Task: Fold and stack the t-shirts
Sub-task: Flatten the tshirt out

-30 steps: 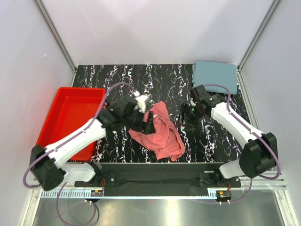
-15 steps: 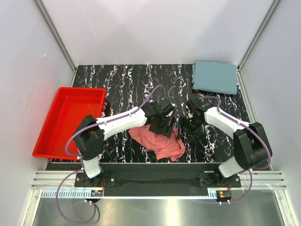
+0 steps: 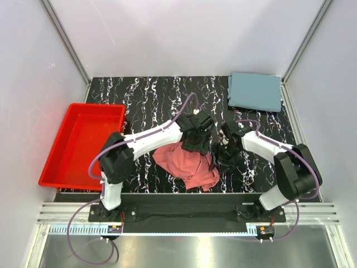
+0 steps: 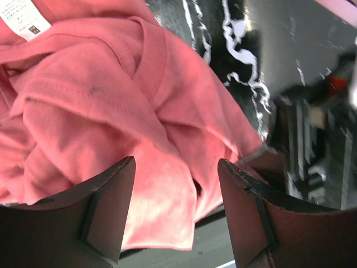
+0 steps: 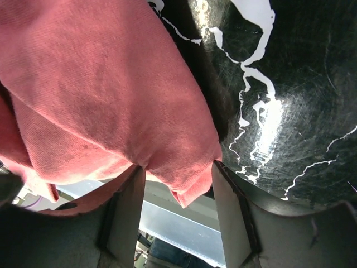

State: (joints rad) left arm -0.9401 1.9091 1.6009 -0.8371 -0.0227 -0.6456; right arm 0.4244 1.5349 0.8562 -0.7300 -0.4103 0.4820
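The left gripper (image 4: 175, 167) has its jaws standing wide apart, closed on nothing. Its two dark fingers (image 4: 106, 206) hang over the crumpled pink shirt (image 4: 111, 100), whose folds fill the gap between them. I cannot tell whether the tips touch the cloth. The shirt's white neck label (image 4: 25, 19) lies at the far left of that view.

The right gripper (image 5: 177, 170) is also parted, a little narrower. A folded corner of the pink shirt dips into the gap between its fingers (image 5: 125, 212). Bare space shows on both sides of that corner, so nothing is pinched.

From above, both grippers meet over the right edge of the pink shirt, the left arm reaching across the shirt's far side. The shirt lies bunched near the middle of the black marbled table (image 3: 150, 95), towards the near edge. The grey-blue shirt (image 3: 255, 91) lies folded flat at the far right corner, well apart from the pink one. A red tray (image 3: 83, 139) sits at the left edge of the table.
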